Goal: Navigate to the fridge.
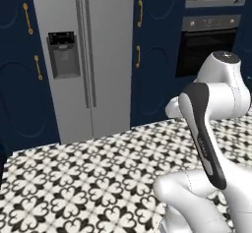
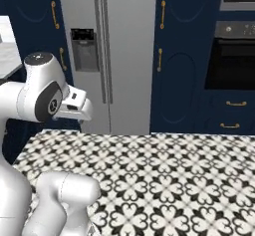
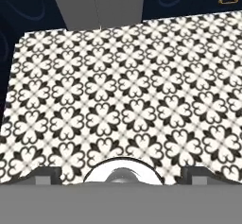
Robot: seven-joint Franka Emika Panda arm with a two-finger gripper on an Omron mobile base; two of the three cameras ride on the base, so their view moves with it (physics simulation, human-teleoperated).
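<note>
The fridge [image 1: 106,55] stands straight ahead, tall and light grey, with two long bar handles [image 1: 84,50] at its centre and a dark dispenser panel [image 1: 63,54] in its left door. In the right base view the fridge [image 2: 124,56] sits left of centre. Only the foot of the fridge [image 3: 97,3] reaches into the top of the hand view. My gripper [image 3: 123,173] points down at the floor, open, its fingertips [image 3: 47,173] wide apart with nothing between them. A stretch of floor lies between me and the doors.
Navy cabinets [image 1: 152,55] with gold handles flank the fridge on both sides. A black built-in wall oven [image 2: 234,56] sits to the right. Black-and-white patterned floor tiles [image 1: 98,178] run up to the fridge. A pale counter edge [image 2: 7,46] shows at far left.
</note>
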